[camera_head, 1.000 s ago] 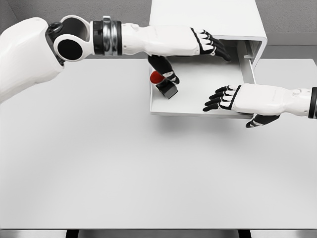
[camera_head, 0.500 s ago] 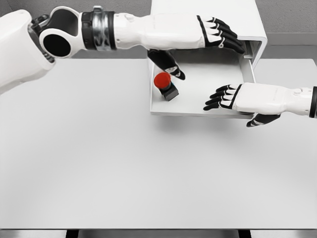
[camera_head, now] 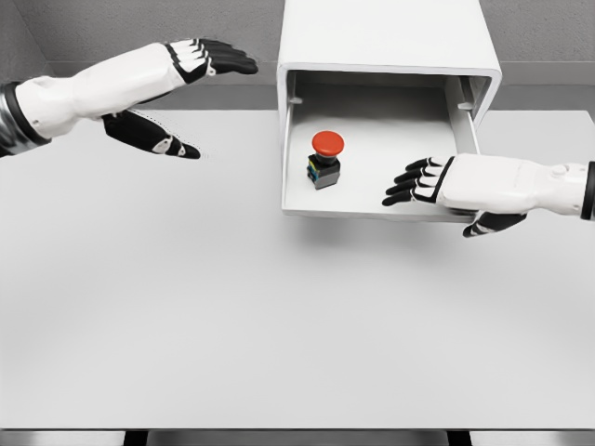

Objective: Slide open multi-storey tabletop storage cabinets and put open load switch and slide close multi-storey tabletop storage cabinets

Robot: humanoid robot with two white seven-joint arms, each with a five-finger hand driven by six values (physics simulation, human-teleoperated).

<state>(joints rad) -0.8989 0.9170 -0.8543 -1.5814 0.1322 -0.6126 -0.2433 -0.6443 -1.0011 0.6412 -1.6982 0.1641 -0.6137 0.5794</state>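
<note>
The left hand (camera_head: 181, 93) hangs at ten o'clock over the surface (camera_head: 186, 307), fingers spread, holding nothing, fingertips just short of the cabinet's left side. The right hand (camera_head: 432, 186) reaches in from three o'clock, fingers loosely apart over the front right of the drawer (camera_head: 372, 212), thumb below its edge. The switch (camera_head: 324, 158) stands upright inside the pulled-out drawer, left of centre, red button on top.

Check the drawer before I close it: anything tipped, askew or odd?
Nothing stands out. The load switch stands upright inside the open drawer, red button on top, clear of the walls. The right hand is at the drawer's front edge.
</note>
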